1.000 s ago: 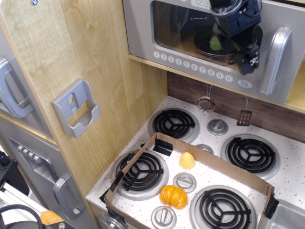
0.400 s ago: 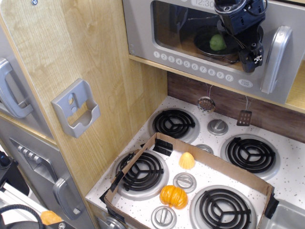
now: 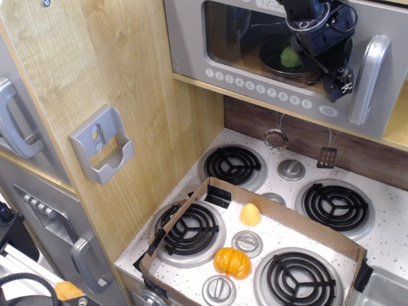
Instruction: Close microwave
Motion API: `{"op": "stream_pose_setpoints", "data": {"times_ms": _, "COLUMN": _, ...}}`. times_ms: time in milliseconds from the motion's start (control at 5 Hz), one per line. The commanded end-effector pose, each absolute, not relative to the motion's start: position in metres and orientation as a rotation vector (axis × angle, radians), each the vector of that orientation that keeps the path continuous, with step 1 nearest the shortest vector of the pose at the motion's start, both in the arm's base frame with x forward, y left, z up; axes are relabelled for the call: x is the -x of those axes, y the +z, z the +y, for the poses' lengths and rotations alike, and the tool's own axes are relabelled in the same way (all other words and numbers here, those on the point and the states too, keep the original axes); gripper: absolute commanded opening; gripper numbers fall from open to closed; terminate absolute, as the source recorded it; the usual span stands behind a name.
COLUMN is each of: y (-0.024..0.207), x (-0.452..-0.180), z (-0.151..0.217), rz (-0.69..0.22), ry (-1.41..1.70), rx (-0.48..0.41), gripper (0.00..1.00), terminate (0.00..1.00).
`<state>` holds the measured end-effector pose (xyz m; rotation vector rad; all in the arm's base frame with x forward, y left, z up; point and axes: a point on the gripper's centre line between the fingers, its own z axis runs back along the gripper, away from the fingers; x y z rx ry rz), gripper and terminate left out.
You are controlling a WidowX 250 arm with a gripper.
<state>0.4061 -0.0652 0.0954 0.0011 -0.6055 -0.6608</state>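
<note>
The microwave [image 3: 255, 83] is at the top right, with its silver-grey door, dark window and a row of round white buttons [image 3: 261, 89]. Its big silver handle [image 3: 370, 80] is on the door's right edge. A strip of wooden compartment [image 3: 398, 115] shows just right of the door. Through the window I see a dark pan with a green item [image 3: 291, 57]. My black gripper [image 3: 340, 84] hangs in front of the door's right part, just left of the handle. Its fingers point down and look pressed together, holding nothing.
Below is a white stove top [image 3: 389, 223] with black burners and silver knobs. An open cardboard tray [image 3: 280, 213] lies on it, holding a yellow piece [image 3: 250, 215] and an orange pumpkin [image 3: 232, 262]. A grey holder bracket [image 3: 102, 145] and grey handled doors [image 3: 19, 127] are at the left.
My gripper has hardly moved. The door and handle have not moved.
</note>
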Motion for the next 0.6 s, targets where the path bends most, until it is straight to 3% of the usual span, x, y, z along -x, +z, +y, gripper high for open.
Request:
{"op": "stream_pose_setpoints", "data": {"times_ms": 0, "y": 0.1316, "x": -0.4151, "z": -0.0717, "rz": -0.762, "ry": -0.678, "rx": -0.057, "gripper": 1.00, "terminate": 0.00}}
{"op": "stream_pose_setpoints", "data": {"times_ms": 200, "y": 0.1356, "x": -0.4185, "z": -0.0731, "rz": -0.797, "ry": -0.687, "rx": -0.082, "gripper": 1.00, "terminate": 0.00}}
{"op": "stream_pose_setpoints", "data": {"times_ms": 400, "y": 0.1410, "x": -0.4181, "z": -0.0744, "rz": -0.798, "ry": -0.685, "rx": -0.101, "gripper": 1.00, "terminate": 1.00}}
